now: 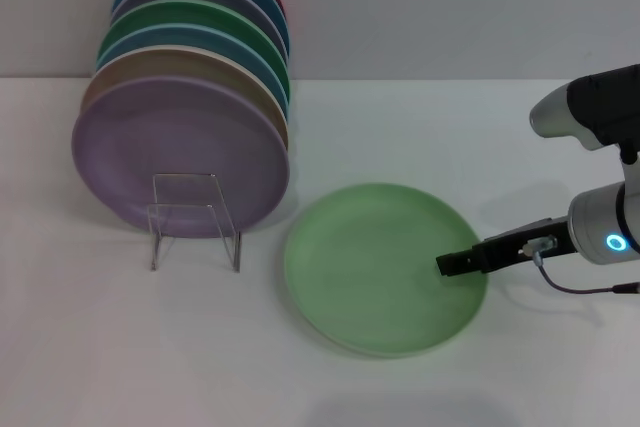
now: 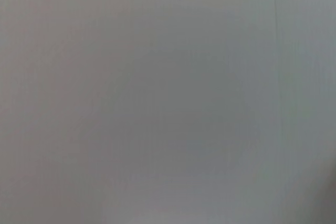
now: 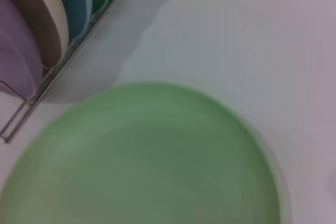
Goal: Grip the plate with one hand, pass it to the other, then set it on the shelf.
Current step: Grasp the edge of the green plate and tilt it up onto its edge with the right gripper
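Rack (image 1: 195, 219) holds plates; right gripper (image 1: 447, 264) over plate (image 1: 370, 267)

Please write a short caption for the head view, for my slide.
Right gripper reaches over the rim of the pale green plate lying flat beside the rack of plates.

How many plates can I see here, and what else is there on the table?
Plates standing in the rack: 7
Pale green plate lying flat: 1
Wire rack: 1
Right gripper, at the green plate's edge: 1
Total: 10
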Controlling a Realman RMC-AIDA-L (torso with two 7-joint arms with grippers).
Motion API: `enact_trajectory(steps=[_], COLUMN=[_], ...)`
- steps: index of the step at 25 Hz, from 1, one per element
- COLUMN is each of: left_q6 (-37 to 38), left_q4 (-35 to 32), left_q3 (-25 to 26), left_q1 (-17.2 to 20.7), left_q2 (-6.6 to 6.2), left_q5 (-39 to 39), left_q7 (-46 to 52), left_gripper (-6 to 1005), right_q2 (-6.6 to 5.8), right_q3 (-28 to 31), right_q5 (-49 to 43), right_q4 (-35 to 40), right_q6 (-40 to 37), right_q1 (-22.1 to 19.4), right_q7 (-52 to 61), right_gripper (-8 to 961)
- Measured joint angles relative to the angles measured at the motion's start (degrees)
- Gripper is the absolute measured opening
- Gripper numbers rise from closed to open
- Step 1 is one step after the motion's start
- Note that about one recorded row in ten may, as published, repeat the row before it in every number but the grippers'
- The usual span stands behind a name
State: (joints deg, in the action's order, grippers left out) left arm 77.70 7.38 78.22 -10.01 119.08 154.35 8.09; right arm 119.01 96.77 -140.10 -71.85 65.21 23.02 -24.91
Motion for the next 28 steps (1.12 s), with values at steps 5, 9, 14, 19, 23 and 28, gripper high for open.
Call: enact_trajectory(steps=[5,9,14,19,23,28], left_q6=[-0.18,-0.07,0.06,0.01,0.07,0.02], left_q4=[0.01,0.06,0.09,0.1,0.09,0.09], left_q3=[-0.01,-0.09,-0.45,-0.68,-0.71,-0.7], left_q1=[-0.01,-0.01,-0.1,-0.19,-0.16,-0.12], left_q2=[0.0,0.0,0.0,0.0,0.0,0.0], left_q5=[0.18,0.24,0.24,0.22,0.25,0.25], left_q7=[0.0,0.0,0.05,0.09,0.09,0.09], left_gripper=[856,855,855,855,854,854], right_q2=[-0.01,-0.06,0.0,0.0,-0.01,-0.01], right_q3=[0.0,0.0,0.31,0.42,0.48,0.09], right_q5=[0.0,0.0,-0.01,-0.12,0.16,0.43], right_q4=[0.74,0.86,1.15,1.67,0.98,0.95], right_q6=[-0.03,0.0,-0.57,-0.69,-1.17,-1.22], right_q1=[0.18,0.27,-0.08,0.23,0.19,0.34], right_q7=[-0.13,-0.23,-0.15,0.02,0.05,-0.13], right_gripper=[751,746,741,735,730,415])
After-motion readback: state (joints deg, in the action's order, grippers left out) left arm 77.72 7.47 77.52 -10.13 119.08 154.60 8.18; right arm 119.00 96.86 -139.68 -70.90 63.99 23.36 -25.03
